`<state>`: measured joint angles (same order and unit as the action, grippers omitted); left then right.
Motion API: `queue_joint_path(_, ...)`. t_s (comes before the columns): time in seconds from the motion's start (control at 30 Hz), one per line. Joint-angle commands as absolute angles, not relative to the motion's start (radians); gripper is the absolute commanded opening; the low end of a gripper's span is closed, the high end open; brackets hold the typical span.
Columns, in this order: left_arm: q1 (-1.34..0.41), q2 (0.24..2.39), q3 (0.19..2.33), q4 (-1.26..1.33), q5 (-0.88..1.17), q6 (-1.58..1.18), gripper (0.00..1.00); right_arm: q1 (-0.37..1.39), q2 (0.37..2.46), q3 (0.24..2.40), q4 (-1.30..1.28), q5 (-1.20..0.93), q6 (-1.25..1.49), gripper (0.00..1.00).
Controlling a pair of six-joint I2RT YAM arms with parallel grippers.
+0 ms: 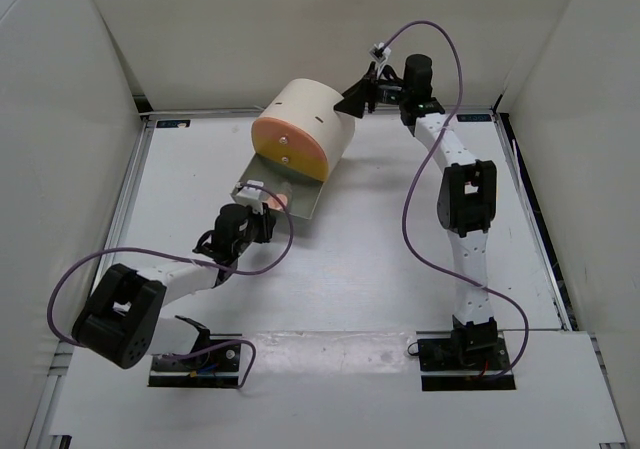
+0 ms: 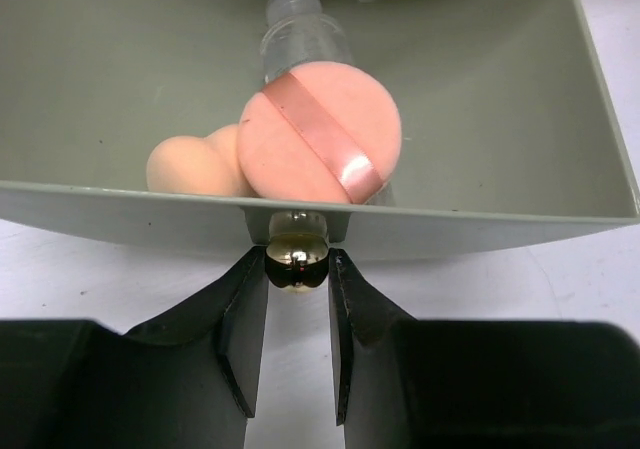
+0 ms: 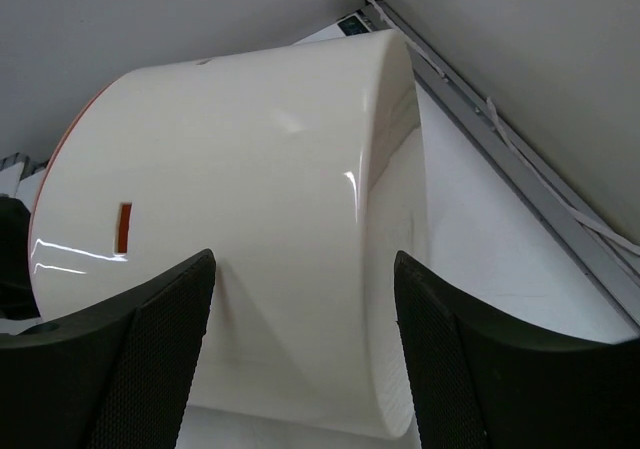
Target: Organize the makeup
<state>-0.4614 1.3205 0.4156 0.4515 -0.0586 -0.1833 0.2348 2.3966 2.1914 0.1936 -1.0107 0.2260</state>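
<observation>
A grey-green drawer (image 2: 480, 231) stands pulled out in front of the cream cylinder box (image 1: 305, 119). In it lie a round peach puff with a copper ribbon (image 2: 320, 134), a peach sponge (image 2: 188, 165) and a clear tube (image 2: 296, 21) partly under the puff. My left gripper (image 2: 298, 269) is shut on the drawer's gold ball knob (image 2: 297, 253), at the drawer's near wall (image 1: 262, 207). My right gripper (image 3: 302, 259) is open at the back of the cylinder box (image 3: 250, 209), one finger on its curved side and the other past its rear face. Other makeup is out of view.
The box's orange-yellow front (image 1: 290, 149) faces the arms. White walls enclose the table, with a metal rail (image 3: 500, 139) along the back right edge. Purple cables (image 1: 415, 209) loop beside both arms.
</observation>
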Motion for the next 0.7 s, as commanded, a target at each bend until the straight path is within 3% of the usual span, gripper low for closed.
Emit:
queue_joint_path(0.0,-0.445,1.252,0.408,0.509,0.024,-0.189,0.09,0.252,2.368,2.175,0.242,-1.081,0.209,0.74)
queue_joint_path(0.43,-0.354,1.59,0.587,0.822,0.23,-0.147,0.09,0.264,2.393,2.178,0.276,-1.152,0.258,0.72)
queue_joint_path(0.67,-0.347,1.699,0.695,0.926,0.235,-0.166,0.09,0.264,2.405,2.175,0.256,-1.177,0.252,0.72)
